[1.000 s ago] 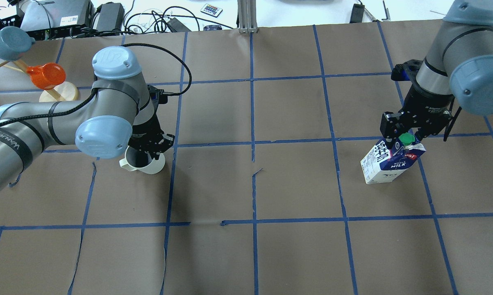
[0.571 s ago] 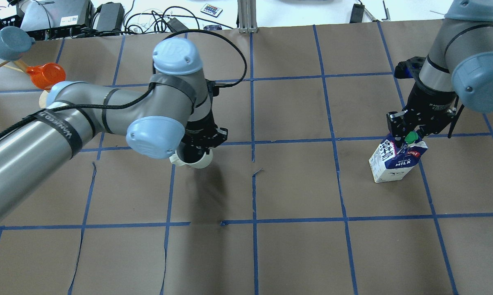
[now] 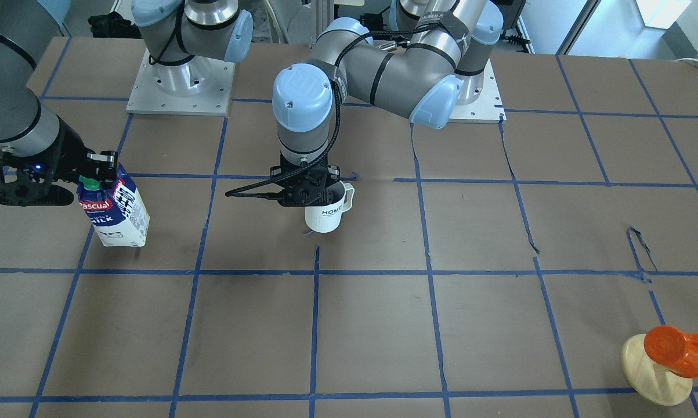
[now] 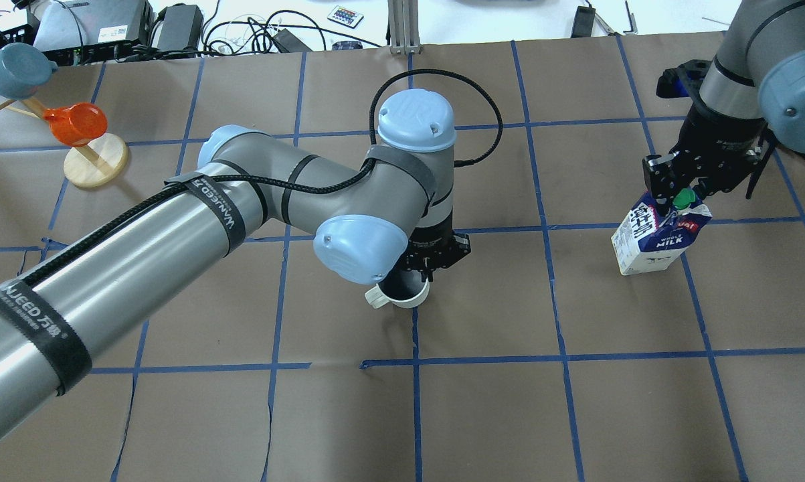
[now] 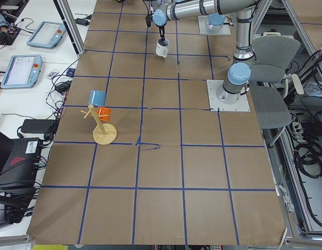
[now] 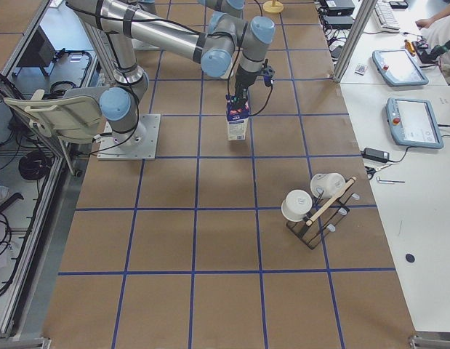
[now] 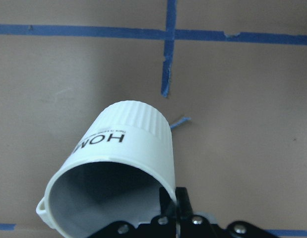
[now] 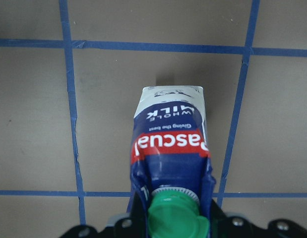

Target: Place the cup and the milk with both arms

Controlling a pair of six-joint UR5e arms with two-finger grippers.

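Note:
The white ribbed cup (image 3: 324, 216) marked "HOME" hangs in my left gripper (image 3: 306, 193), which is shut on its rim, near the table's middle. It also shows in the overhead view (image 4: 402, 296) under the left gripper (image 4: 433, 258), and in the left wrist view (image 7: 121, 158), tilted and close over the table. The blue and white milk (image 4: 656, 242) with its green cap is held tilted at its gable top by my shut right gripper (image 4: 678, 191) on the table's right side. The milk also shows in the front view (image 3: 116, 216) and the right wrist view (image 8: 170, 134).
A wooden mug stand (image 4: 96, 161) with an orange cup (image 4: 74, 124) and a blue cup (image 4: 15, 69) stands at the far left. A rack with white cups (image 6: 315, 207) stands at the right end. Cables and devices (image 4: 174, 30) lie beyond the far edge.
My left arm has carried the cup to the right, from the table's left part to its middle. My right arm has moved the milk a little right and farther away.

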